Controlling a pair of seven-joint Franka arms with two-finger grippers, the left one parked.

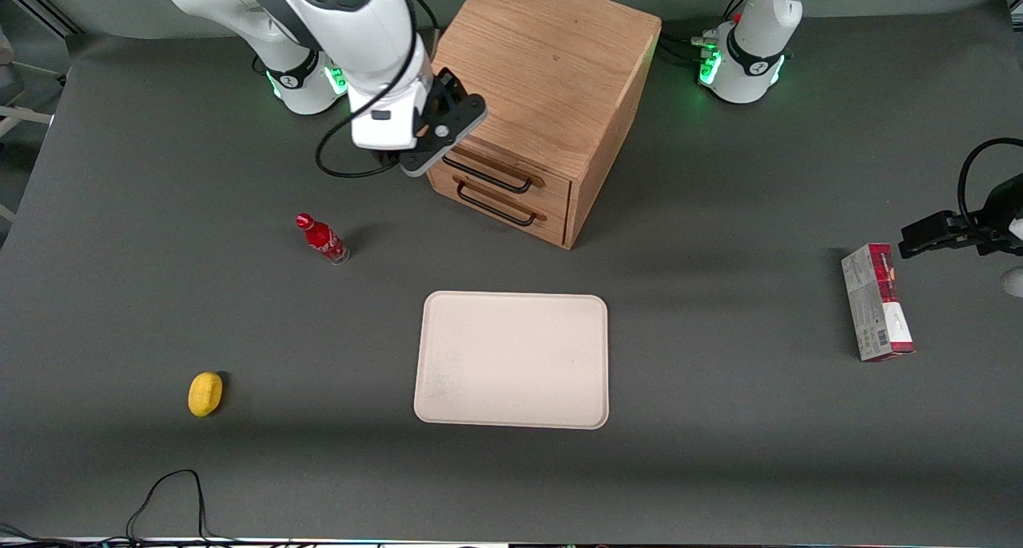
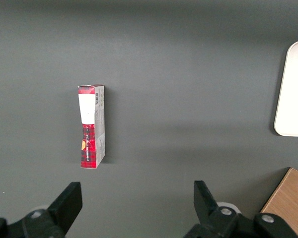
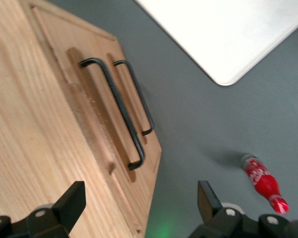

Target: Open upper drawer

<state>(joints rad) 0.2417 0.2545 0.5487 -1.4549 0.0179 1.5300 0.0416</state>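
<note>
A boxy oak cabinet (image 1: 543, 61) stands at the back of the table, both drawers shut. The upper drawer (image 1: 551, 182) carries a thin black bar handle (image 1: 487, 178), with the lower twin drawer (image 1: 550, 220) under it. In the right wrist view the upper handle (image 3: 118, 111) lies beside the lower handle (image 3: 138, 96). My gripper (image 1: 435, 133) is open and empty. It hovers at the cabinet's front top corner toward the working arm's end, just above the upper handle's end. In the right wrist view the gripper (image 3: 139, 201) straddles the cabinet's corner edge, touching nothing.
A small red bottle (image 1: 322, 239) stands near the cabinet toward the working arm's end and shows in the right wrist view (image 3: 263, 183). A cream tray (image 1: 511, 360) lies nearer the front camera. A yellow lemon (image 1: 205, 394) and a red-and-white box (image 1: 877, 302) lie apart.
</note>
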